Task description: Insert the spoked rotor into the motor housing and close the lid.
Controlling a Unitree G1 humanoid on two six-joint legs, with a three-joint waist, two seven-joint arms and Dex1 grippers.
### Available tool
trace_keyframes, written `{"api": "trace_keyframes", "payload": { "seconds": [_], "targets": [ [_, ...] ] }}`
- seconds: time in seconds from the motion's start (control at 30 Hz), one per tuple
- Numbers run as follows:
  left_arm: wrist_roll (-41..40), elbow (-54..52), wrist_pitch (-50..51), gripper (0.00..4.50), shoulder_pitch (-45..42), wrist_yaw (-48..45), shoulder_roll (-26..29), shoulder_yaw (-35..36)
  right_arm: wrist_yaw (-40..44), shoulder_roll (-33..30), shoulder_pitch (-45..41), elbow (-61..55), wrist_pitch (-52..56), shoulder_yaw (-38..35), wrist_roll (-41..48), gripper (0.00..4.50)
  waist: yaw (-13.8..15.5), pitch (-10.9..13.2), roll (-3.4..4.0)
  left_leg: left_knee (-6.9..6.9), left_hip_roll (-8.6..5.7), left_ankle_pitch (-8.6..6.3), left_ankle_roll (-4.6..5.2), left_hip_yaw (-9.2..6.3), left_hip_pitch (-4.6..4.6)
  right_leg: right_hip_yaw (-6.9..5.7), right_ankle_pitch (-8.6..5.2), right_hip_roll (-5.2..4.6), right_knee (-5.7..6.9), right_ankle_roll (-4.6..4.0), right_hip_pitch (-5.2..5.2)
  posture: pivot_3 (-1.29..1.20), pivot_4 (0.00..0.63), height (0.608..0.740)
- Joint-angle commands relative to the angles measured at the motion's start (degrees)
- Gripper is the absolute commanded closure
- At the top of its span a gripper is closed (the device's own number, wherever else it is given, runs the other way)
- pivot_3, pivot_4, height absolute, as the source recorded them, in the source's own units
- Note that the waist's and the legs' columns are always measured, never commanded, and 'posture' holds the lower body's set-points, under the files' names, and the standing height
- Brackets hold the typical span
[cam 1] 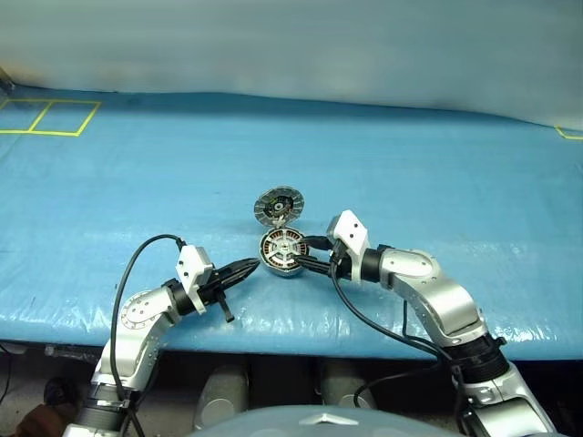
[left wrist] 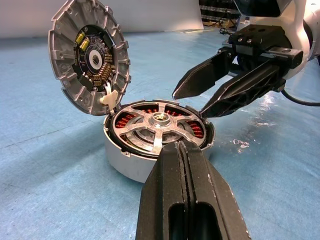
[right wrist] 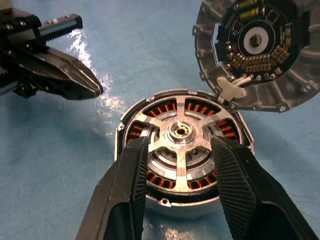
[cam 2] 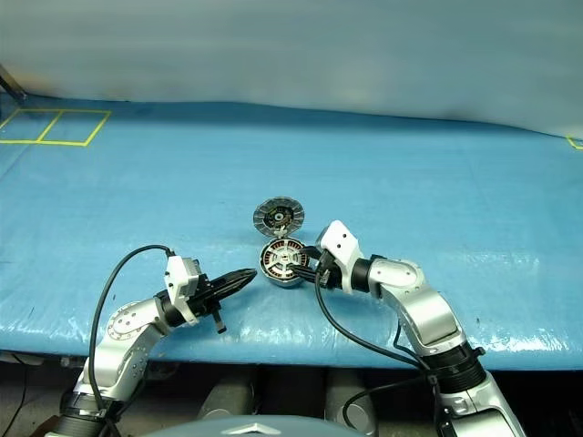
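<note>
On the blue table: one motor housing, one spoked rotor seated, one lid raised; left jaws closed, right parted.

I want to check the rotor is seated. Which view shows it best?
The right wrist view: the rotor is seen from above, lying in the housing. The left wrist view shows it slantwise; in the eye views it is tiny.

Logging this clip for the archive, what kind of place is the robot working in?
Probably a robotics lab or test bench: a table under a blue tarp with yellow tape squares, and an opened motor housing laid out for assembly.
</note>
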Motion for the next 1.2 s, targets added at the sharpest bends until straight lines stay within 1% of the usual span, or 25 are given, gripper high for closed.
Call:
{"api": "trace_keyframes", "payload": {
  "seconds": [0.03, 0.23, 0.43, 0.57, 0.67, 0.7, 0.73, 0.8, 0.83, 0.97, 1.07, 1.2],
  "targets": [
    [0.0, -0.4, -1.4, 4.5, -0.3, -0.4, 0.0, 0.7, -0.4, 0.6, -0.4, -2.9, -0.8, -2.5, 2.4, 2.42, 0.0, 0.0, 0.0, 0.0, 0.0, 0.0, 0.0, 0.0, 0.0, 0.0, 0.0, 0.0, 0.0, 0.0, 0.0, 0.0, 0.15, 0.74],
    [0.0, -0.2, -1.7, 4.5, -0.8, -0.6, 0.0, 0.7, -5.0, 1.3, -0.9, -0.7, -1.3, -3.8, 0.1, 2.42, 0.0, 0.0, 0.0, 0.01, 0.0, 0.0, 0.0, 0.0, 0.01, 0.0, 0.0, 0.0, 0.01, 0.0, 0.01, 0.0, 0.15, 0.74],
    [2.7, 2.2, -5.5, 4.5, -1.4, 1.1, -0.3, 1.0, -19.1, 5.9, -5.8, 4.2, 2.1, -9.1, -4.1, 2.42, -0.1, 0.0, 0.01, 0.02, 0.0, 0.01, -0.02, 0.02, 0.02, 0.01, 0.01, 0.0, 0.05, -0.01, -0.01, 0.0, 0.15, 0.74],
    [2.6, 4.4, -7.3, 4.5, -1.7, 2.0, -1.8, 1.5, -25.2, 8.1, -9.7, 7.7, 2.9, -11.4, -6.0, 2.42, 0.0, 0.0, 0.01, 0.03, 0.0, 0.02, -0.02, 0.02, 0.03, 0.01, 0.02, 0.0, 0.04, -0.01, 0.01, 0.0, 0.15, 0.74],
    [3.4, 6.2, -9.2, 4.5, -1.9, 2.3, -2.4, 1.6, -26.8, 9.1, -12.5, 10.5, 2.5, -12.3, -6.2, 3.01, -0.1, 0.0, 0.03, 0.0, -0.01, 0.02, -0.02, 0.01, 0.02, 0.01, 0.03, 0.0, 0.04, 0.0, 0.0, 0.0, 0.15, 0.74],
    [3.4, 6.6, -9.6, 4.5, -2.0, 2.3, -2.7, 1.7, -26.8, 9.5, -13.5, 11.6, 2.2, -12.5, -5.9, 3.37, -0.1, 0.0, 0.03, 0.0, -0.01, 0.02, -0.02, 0.02, 0.02, 0.02, 0.03, 0.0, 0.04, 0.0, -0.01, 0.0, 0.15, 0.74],
    [3.5, 6.9, -10.0, 4.5, -2.0, 2.4, -2.9, 1.7, -26.4, 9.9, -14.5, 12.8, 1.9, -12.8, -5.4, 3.63, -0.1, 0.0, 0.03, 0.0, -0.01, 0.02, -0.02, 0.01, 0.02, 0.01, 0.04, 0.0, 0.04, 0.0, -0.01, 0.0, 0.15, 0.74],
    [3.6, 7.4, -11.1, 4.5, -2.1, 2.4, -3.2, 1.9, -24.8, 11.0, -17.1, 15.6, 1.4, -13.0, -3.9, 4.39, -0.2, 0.0, 0.04, 0.0, -0.01, 0.02, -0.01, 0.02, 0.03, 0.02, 0.04, 0.0, 0.05, 0.0, 0.0, 0.0, 0.15, 0.74],
    [3.6, 7.6, -11.4, 4.5, -2.1, 2.4, -3.4, 2.0, -23.7, 11.2, -18.6, 17.0, 1.2, -12.7, -3.5, 4.46, -0.2, 0.0, 0.04, 0.0, -0.01, 0.02, -0.01, 0.02, 0.04, 0.02, 0.04, 0.0, 0.05, 0.0, 0.02, 0.0, 0.15, 0.74],
    [3.5, 8.2, -12.6, 4.5, -2.0, 2.3, -3.7, 2.2, -18.2, 12.9, -24.2, 22.4, 1.2, -12.3, -0.5, 4.46, -0.6, 0.0, 0.06, 0.0, 0.0, 0.03, -0.01, 0.02, 0.08, 0.03, 0.05, 0.02, 0.09, 0.0, 0.02, 0.0, 0.15, 0.74],
    [3.3, 8.5, -13.9, 4.5, -1.3, 2.1, -3.6, 2.6, -12.9, 13.9, -28.9, 27.1, 1.1, -10.3, 0.4, 4.46, -0.7, 0.0, 0.08, -0.01, 0.0, 0.02, 0.0, 0.02, 0.08, 0.03, 0.06, 0.03, 0.09, 0.01, 0.01, 0.0, 0.15, 0.74],
    [3.3, 8.9, -14.9, 4.5, -0.5, 2.2, -3.6, 2.9, -7.4, 15.0, -31.0, 28.4, 3.0, -7.2, 1.1, 4.46, -0.8, 0.0, 0.08, -0.05, 0.0, 0.02, 0.0, -0.01, 0.08, 0.02, 0.08, 0.03, 0.08, 0.03, 0.01, 0.0, 0.15, 0.74]
  ]
}}
